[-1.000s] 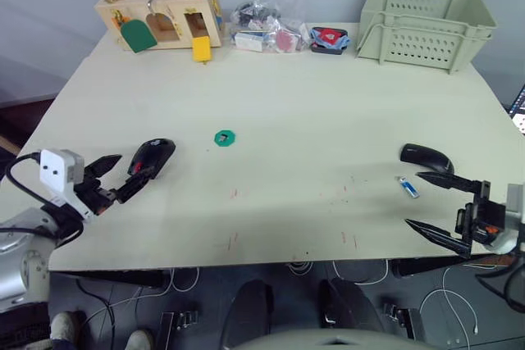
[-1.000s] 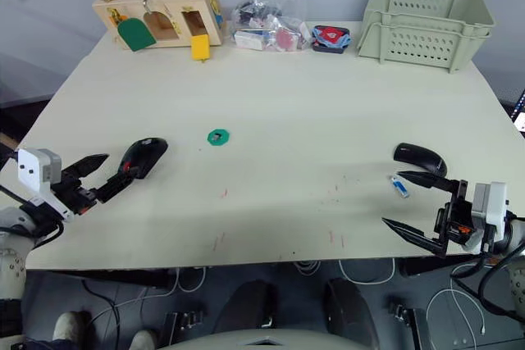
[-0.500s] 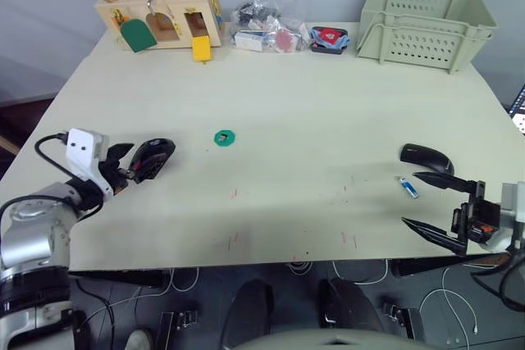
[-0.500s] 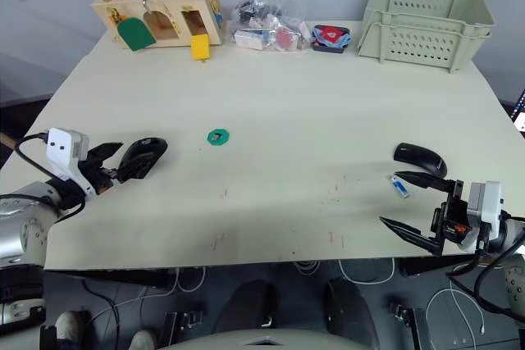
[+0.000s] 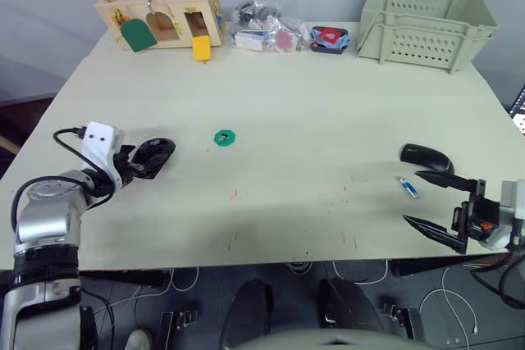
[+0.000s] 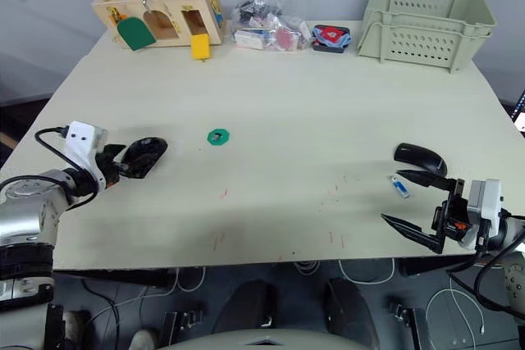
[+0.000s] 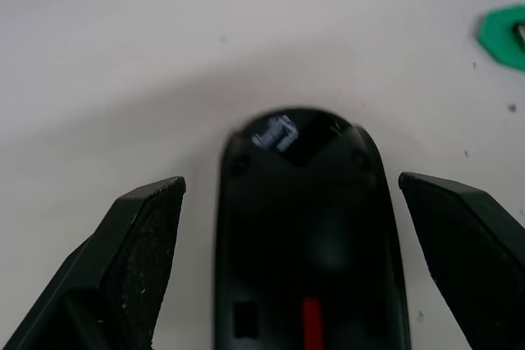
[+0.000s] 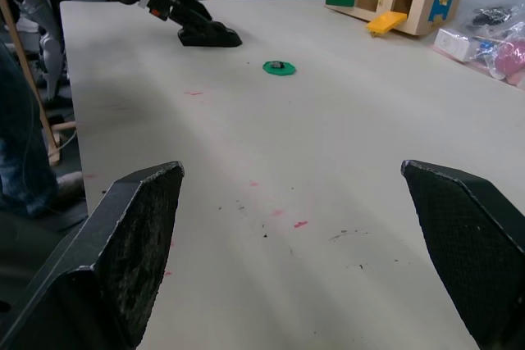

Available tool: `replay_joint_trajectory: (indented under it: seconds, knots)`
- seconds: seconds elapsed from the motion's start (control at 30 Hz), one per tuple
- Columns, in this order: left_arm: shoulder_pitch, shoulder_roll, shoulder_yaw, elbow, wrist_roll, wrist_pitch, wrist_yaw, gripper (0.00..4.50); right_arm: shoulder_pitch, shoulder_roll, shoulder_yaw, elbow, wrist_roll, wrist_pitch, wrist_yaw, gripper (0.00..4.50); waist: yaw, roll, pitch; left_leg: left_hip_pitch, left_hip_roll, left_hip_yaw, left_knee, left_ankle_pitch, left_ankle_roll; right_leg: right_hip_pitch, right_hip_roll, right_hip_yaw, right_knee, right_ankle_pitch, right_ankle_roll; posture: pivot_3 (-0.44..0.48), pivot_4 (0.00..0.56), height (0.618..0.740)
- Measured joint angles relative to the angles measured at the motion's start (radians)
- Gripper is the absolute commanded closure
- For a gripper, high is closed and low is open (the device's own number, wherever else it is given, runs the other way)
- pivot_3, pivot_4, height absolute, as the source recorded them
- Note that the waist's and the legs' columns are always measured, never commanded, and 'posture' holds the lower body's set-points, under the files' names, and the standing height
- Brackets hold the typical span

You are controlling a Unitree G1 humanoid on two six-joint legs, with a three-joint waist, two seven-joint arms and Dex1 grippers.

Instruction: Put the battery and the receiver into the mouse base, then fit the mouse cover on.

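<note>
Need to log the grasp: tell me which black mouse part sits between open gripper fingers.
The mouse base, showing red inside, between the left gripper; the mouse cover lies outside the right gripper.

No legible text, label, brand or number found. The mouse base (image 7: 305, 252) carries a pale marking at its 12 o'clock end, too blurred to read.

Mouse base (image 5: 152, 156) left; cover (image 5: 425, 156), battery (image 5: 408, 188) right

mouse base (image 7: 305, 260) near end cut off by frame edge, battery (image 5: 408, 187) markings too small to read
</note>
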Motion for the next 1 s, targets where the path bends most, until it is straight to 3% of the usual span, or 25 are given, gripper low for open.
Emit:
replay_joint_trajectory:
  seconds: [0.6, 0.7, 0.73, 1.0]
  knots:
    - [-0.097, -0.029, -0.030, 0.093, 0.015, 0.070, 0.020, 0.05, 0.020, 0.000, -0.001, -0.037, 0.000, -0.002, -0.015, 0.00, 0.000, 0.000, 0.000, 0.000, 0.000, 0.000, 0.000, 0.000, 0.000, 0.000, 0.000, 0.000, 0.000, 0.002, 0.003, 0.000, 0.150, 0.740]
    - [-0.116, -0.025, -0.036, 0.120, 0.024, 0.061, 0.014, 1.42, 0.017, 0.000, -0.001, -0.038, 0.000, 0.002, -0.022, 0.00, 0.000, 0.000, 0.000, 0.000, -0.001, 0.000, 0.000, 0.000, 0.000, 0.000, 0.000, 0.000, 0.000, 0.002, 0.003, 0.000, 0.150, 0.740]
    - [-0.118, -0.025, -0.037, 0.123, 0.026, 0.060, 0.012, 1.59, 0.016, 0.000, -0.001, -0.038, 0.000, 0.003, -0.023, 0.00, 0.000, 0.000, 0.000, 0.000, -0.001, 0.000, 0.000, 0.000, 0.000, 0.000, 0.000, 0.000, 0.000, 0.002, 0.003, 0.000, 0.150, 0.740]
    - [-0.093, -0.010, -0.033, 0.126, 0.030, 0.037, -0.006, 1.58, 0.016, 0.000, -0.001, -0.052, 0.001, 0.005, -0.034, 0.00, -0.004, 0.000, 0.000, 0.000, 0.000, 0.000, 0.000, 0.000, 0.000, 0.000, 0.000, 0.001, 0.000, 0.002, 0.003, 0.000, 0.150, 0.740]
